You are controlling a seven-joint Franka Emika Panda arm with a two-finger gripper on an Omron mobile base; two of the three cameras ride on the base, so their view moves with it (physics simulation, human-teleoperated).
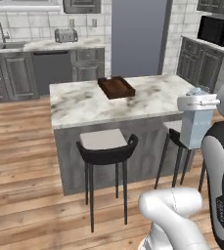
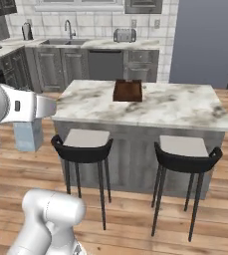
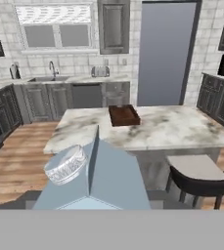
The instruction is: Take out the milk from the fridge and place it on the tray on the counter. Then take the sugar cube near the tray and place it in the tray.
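Arm: glossy white rounded shells, bulbous elbow casing point(image 1: 171, 205) with faint seam lines at the joint. Same casing in the right base view point(image 2: 51, 211), smooth, light grey shading. Upper link point(image 1: 220, 185): black cover framing a long grey oval inset, small dark lettering along it, illegible. Wrist segment point(image 2: 23, 107): white cylinder tapering to a cone, one small dark rectangular mark on its side. Hand housing point(image 1: 197, 103): white, boxy.

Warm wooden plank floor point(image 1: 20, 146) runs under two black stools point(image 2: 83, 147) with pale seats, while grey panelled cabinets point(image 3: 50, 100), a sink with faucet point(image 2: 69, 29), a toaster point(image 1: 65, 35) and a window point(image 3: 57, 27) line the white-tiled back wall point(image 1: 25, 22).
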